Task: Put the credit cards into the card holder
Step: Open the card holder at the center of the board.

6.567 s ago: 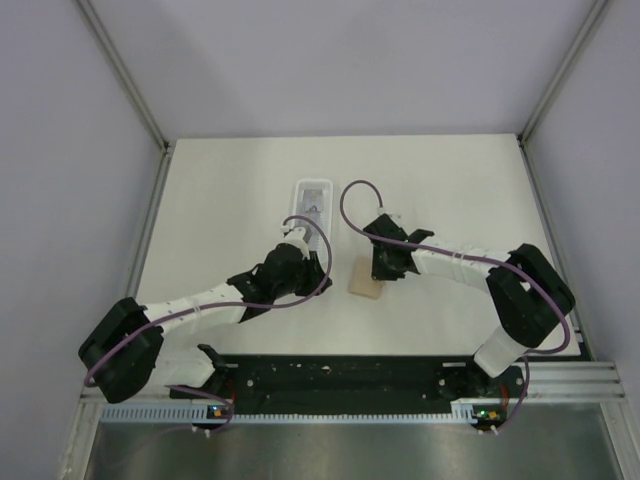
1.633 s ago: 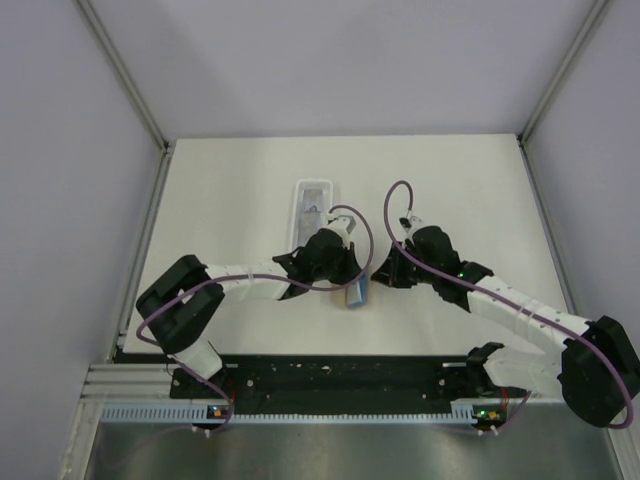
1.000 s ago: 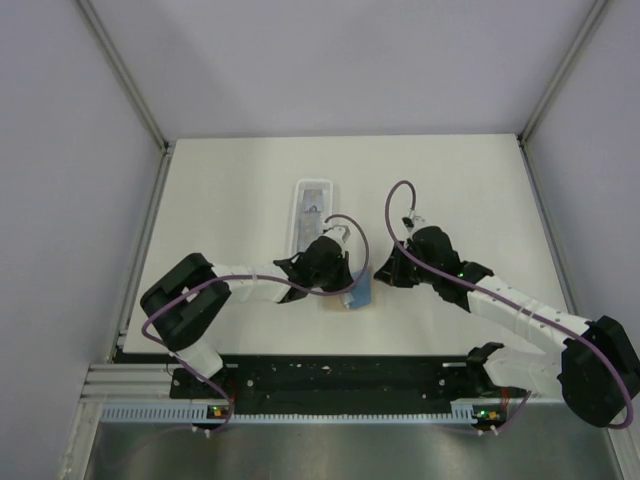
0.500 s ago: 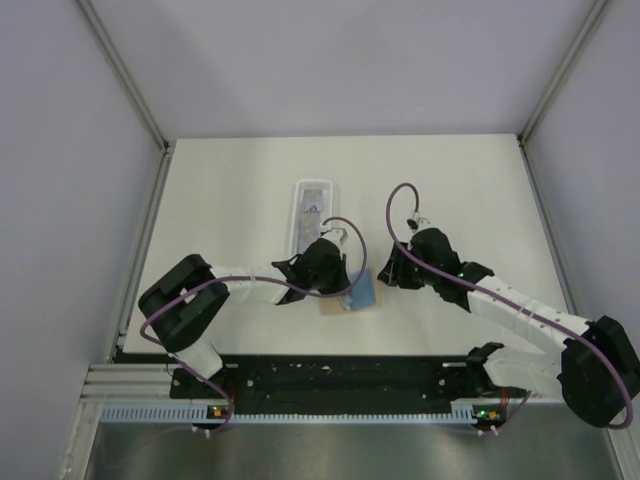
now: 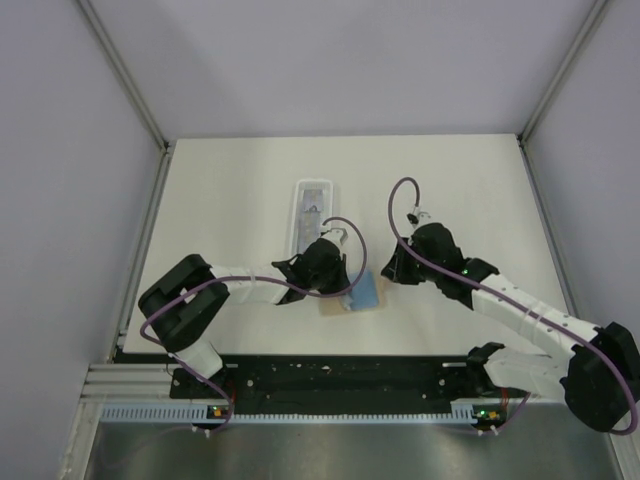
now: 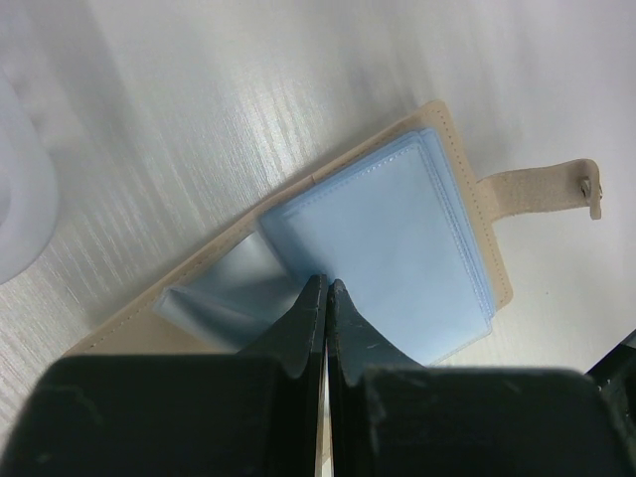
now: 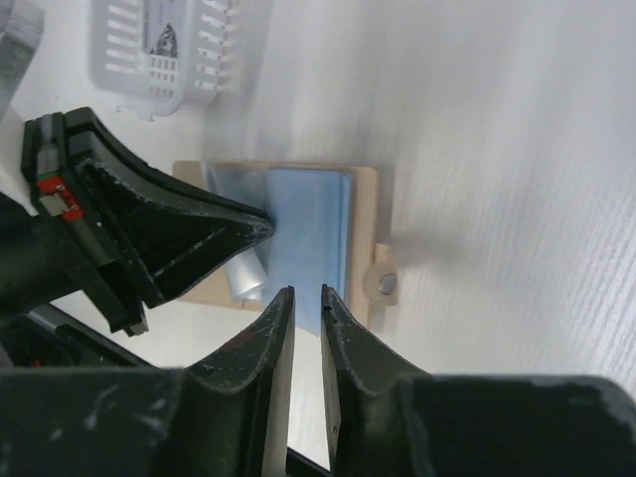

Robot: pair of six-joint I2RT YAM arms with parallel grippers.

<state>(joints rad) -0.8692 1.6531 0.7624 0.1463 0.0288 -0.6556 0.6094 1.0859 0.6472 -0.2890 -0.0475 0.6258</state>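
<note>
"What's changed since a moment ago?"

"The card holder (image 6: 397, 238) was only half open and up on edge. Now it lies spread flat, blue sleeves (image 7: 308, 224) upward, right under the left gripper (image 6: 325, 290)."

"Is that gripper holding it?"

"Its jaws are fully closed and the tips press on the blue inside. I can't tell whether a sleeve is pinched. The right gripper (image 7: 307, 298) hovers just over the other edge, open a narrow slit, with nothing in it."

"Which way does the holder point?"

"Its long axis runs from beneath the left gripper across to the right one. The tab (image 6: 537, 189) with its snap (image 7: 386, 284) sticks out at the right gripper's end."

"And the credit cards (image 5: 314, 208)?"

"In the tray (image 5: 299, 215), beyond the left gripper."
</note>
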